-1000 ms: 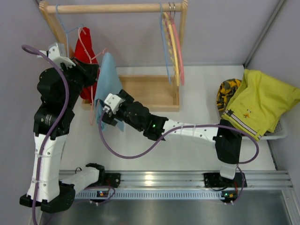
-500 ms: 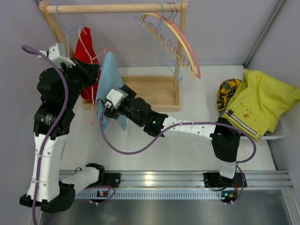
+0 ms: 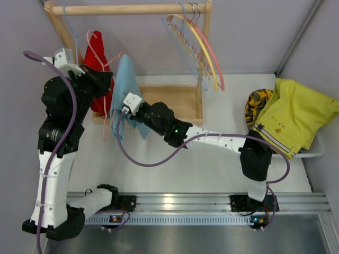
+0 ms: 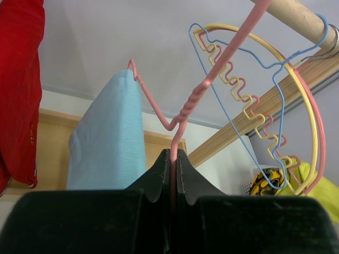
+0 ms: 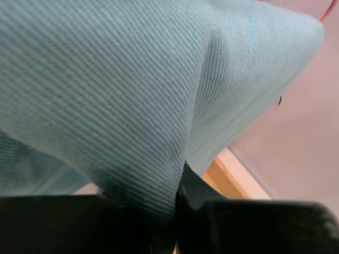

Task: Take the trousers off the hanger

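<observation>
Grey walls all round and a white table (image 3: 222, 114), with a wooden clothes rack (image 3: 127, 9) standing at the far side.

The bit that matters is the light blue folded cloth trousers (image 3: 126, 79). They're draped over a pink wire hanger (image 4: 185, 111), and the left gripper (image 4: 174, 153) has its jaws pressed together on that hanger's shoulder wire, just below the twisted neck. The hook is off the rod.

The right gripper (image 5: 175, 214) is pinched shut on a fold of the blue cloth low down, with fabric filling most of its wrist view.

So the trousers hang long-axis-down between the two claws, with the hanger end up and far-left at the left gripper and the grabbed fold nearer and to the right. My guess is the right arm does the pulling, towards the near right and away from the left claw, so the cloth slides off the bar while the left just braces. If the pull goes straight down instead, I reckon it'll just tug the hanger.

The red cloth trousers (image 3: 95, 53) hang at the rack's left end. The yellow-green cloth trousers (image 3: 296, 114) lie off to the right, well apart.
</observation>
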